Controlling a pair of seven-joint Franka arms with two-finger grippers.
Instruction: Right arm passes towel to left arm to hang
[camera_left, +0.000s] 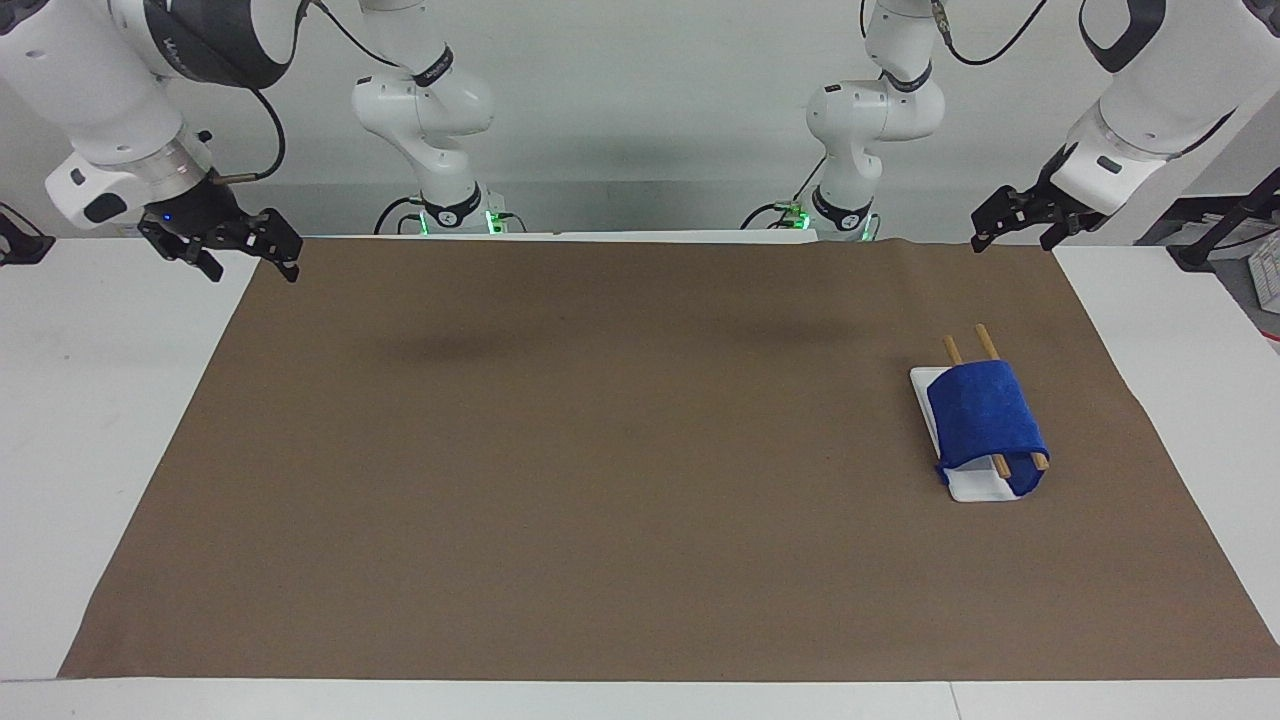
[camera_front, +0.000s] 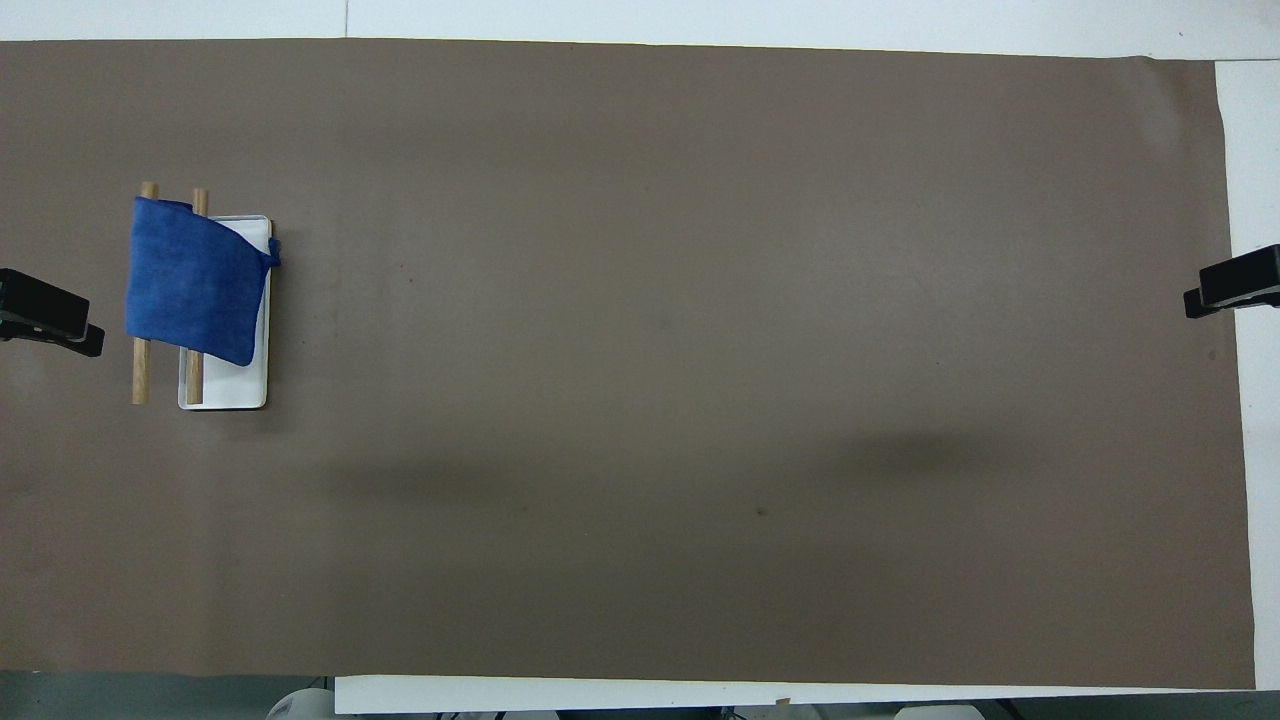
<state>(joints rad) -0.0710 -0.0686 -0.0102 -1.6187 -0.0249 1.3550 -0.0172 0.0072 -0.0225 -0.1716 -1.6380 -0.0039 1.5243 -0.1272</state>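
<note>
The blue towel (camera_left: 985, 418) hangs draped over two wooden rods (camera_left: 985, 342) of a small rack with a white base (camera_left: 978, 488), on the brown mat at the left arm's end. It also shows in the overhead view (camera_front: 195, 280). My left gripper (camera_left: 1012, 242) is open and empty, raised over the mat's edge at that end, apart from the towel; its tip shows in the overhead view (camera_front: 50, 322). My right gripper (camera_left: 252, 268) is open and empty, raised over the mat's edge at the right arm's end; its tip shows in the overhead view (camera_front: 1232, 285).
The brown mat (camera_left: 600, 450) covers most of the white table (camera_left: 90, 400). The two arms' bases (camera_left: 450, 210) stand at the robots' edge of the table. Nothing else lies on the mat.
</note>
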